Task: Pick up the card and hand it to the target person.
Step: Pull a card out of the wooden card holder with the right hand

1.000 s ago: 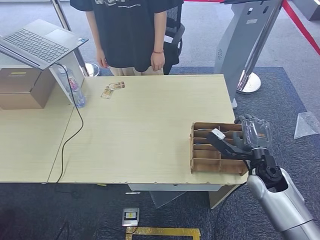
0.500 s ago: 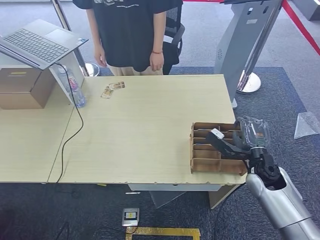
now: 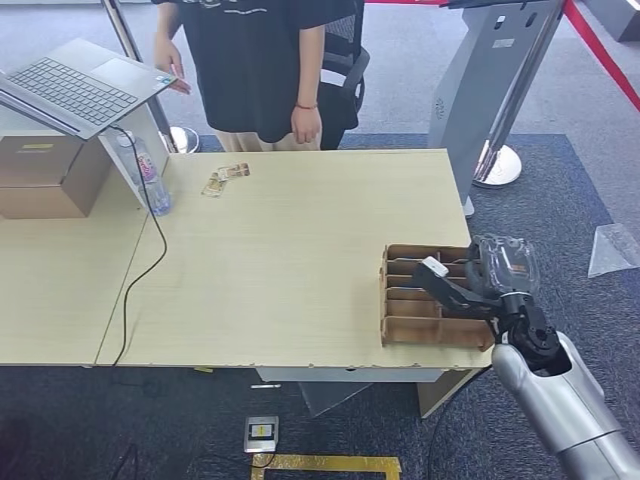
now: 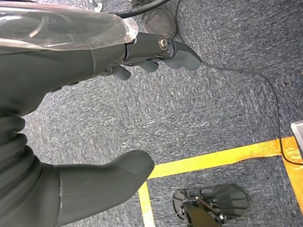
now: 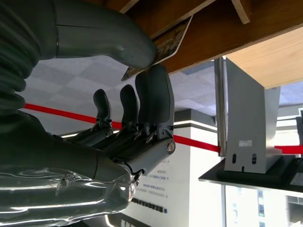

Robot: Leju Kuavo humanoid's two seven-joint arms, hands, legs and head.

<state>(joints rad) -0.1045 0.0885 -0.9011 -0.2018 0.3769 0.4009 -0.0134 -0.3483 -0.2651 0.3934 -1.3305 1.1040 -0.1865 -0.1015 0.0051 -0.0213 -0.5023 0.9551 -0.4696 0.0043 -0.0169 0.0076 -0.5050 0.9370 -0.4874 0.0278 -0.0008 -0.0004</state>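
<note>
Head view: my right hand (image 3: 483,285) reaches over the brown divided tray (image 3: 400,322) at the near right corner of the desk (image 3: 302,260), fingers outside the slots at the tray's edge, a white tip showing on the black wrist-camera bracket. The person (image 3: 256,60) stands at the far edge of the desk, one hand hanging by the edge, the other up by the laptop (image 3: 75,85). A few small cards (image 3: 225,178) lie on the far side near them, bottle (image 3: 151,178) beside the laptop stand.

Left wrist view: my left hand (image 4: 107,61) hangs over blue carpet with yellow floor tape (image 4: 214,158), fingers loosely apart, holding nothing.

Right wrist view: thumb and fingers (image 5: 153,94) pinch the card (image 5: 162,47), which sticks out of the wooden tray slot; the card is partly still in the tray.

Step, as I judge it: the grasp is made, the card not yet lifted out. Next move calls for a straight pull out of the slot without snagging the dividers, pinch kept firm, then a long reach across the desk toward the person's free hand.
</note>
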